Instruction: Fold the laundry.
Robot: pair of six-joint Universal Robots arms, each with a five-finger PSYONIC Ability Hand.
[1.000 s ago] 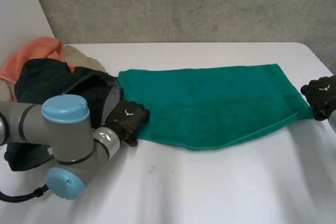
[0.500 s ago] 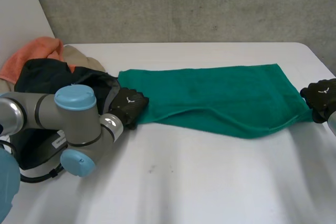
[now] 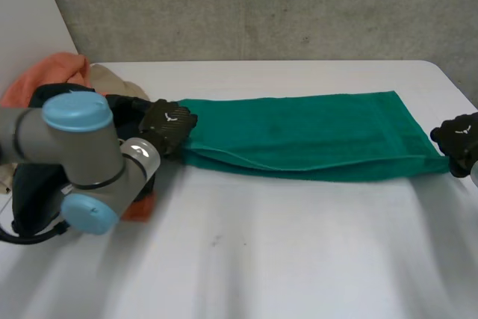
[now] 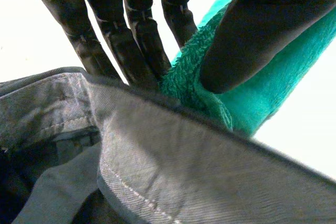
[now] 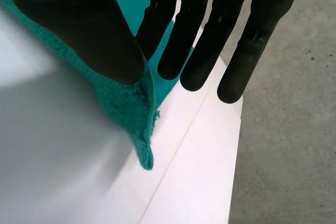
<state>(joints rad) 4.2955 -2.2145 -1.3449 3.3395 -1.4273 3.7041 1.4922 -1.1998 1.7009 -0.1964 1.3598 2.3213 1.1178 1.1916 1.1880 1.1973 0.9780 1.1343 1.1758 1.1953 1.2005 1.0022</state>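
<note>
The towel (image 3: 299, 132) is coloured a plain teal green, unpatterned. The desk (image 3: 299, 259) is white. An orange cloth (image 3: 60, 69), a beige cloth (image 3: 112, 80) and a black garment (image 3: 30, 192) are seen; a grey garment (image 4: 173, 171) is stitched in pale thread. The left hand (image 3: 168, 125) and the right hand (image 3: 459, 140) are black.

Left hand (image 3: 168, 125) has moved from the green towel's (image 3: 299, 136) near-left corner area back toward the far-left corner, carrying the near edge with it. The near edge no longer sags toward the table front: it now runs almost straight, and the towel is a narrower strip. Left arm (image 3: 75, 147) has swung back over the dark garment (image 3: 30, 199). A bit of orange fabric (image 3: 137, 208) is newly showing beside the arm.
</note>
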